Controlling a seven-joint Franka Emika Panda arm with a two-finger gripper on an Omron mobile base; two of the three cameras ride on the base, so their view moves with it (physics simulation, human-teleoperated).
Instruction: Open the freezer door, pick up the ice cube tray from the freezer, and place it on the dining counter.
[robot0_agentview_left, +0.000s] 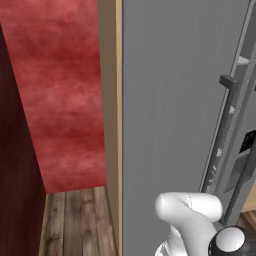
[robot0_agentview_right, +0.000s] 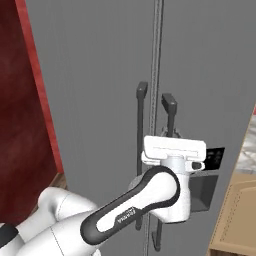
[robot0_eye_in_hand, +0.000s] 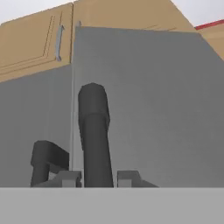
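The freezer door (robot0_agentview_right: 95, 100) is the right grey brushed panel of the freezer, and it stands slightly open. Its dark vertical bar handle (robot0_agentview_right: 141, 115) runs beside the centre seam. In the hand view this handle (robot0_eye_in_hand: 94, 131) rises between my two fingertips (robot0_eye_in_hand: 70, 178). My gripper (robot0_eye_in_hand: 98, 178) is shut on the bar, around its upper middle. From the right base view the white arm (robot0_agentview_right: 150, 195) reaches to the handles and hides the fingers. The ice cube tray and the dining counter are out of view.
The neighbouring door (robot0_agentview_right: 210, 75) has its own dark handle (robot0_agentview_right: 170, 112) close beside mine. A tan wood side panel (robot0_agentview_left: 111, 100) and a red wall (robot0_agentview_left: 60, 90) lie left of the freezer. Tan cabinets (robot0_eye_in_hand: 35, 39) sit above.
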